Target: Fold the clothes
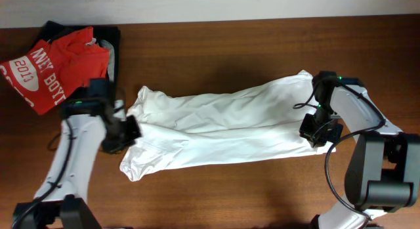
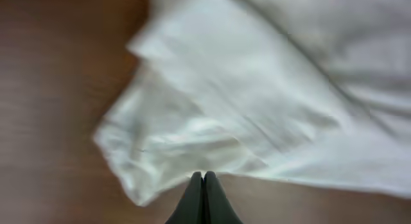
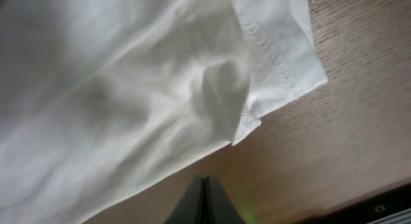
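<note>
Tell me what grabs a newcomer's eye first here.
The white T-shirt lies bunched into a long band across the middle of the table. A claw sits at each end, the left claw and the right claw, both shut at the cloth's edge; whether they pinch it is unclear. Far left, a red shirt with white 2013 lettering lies on a black garment.
</note>
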